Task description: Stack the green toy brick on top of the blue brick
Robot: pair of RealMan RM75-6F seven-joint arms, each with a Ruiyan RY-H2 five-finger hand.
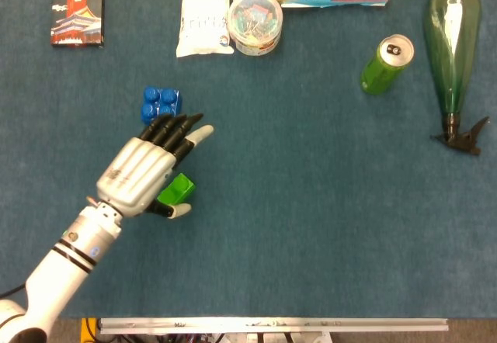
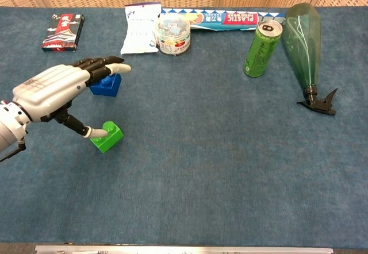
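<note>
Green brick not yet picked up; the stacking was all ahead of me.

Green toy brick lay on the blue cloth table, just in front of the blue brick and apart from it, so nothing was stacked. My left hand hovered over both with fingers stretched wide and empty, the thumb tip at or just beside the green brick; I could not tell if it touched. Left, as I judged it: grasp, lift, carry over, and seat it on the blue studs. My right hand was out of sight.
</note>
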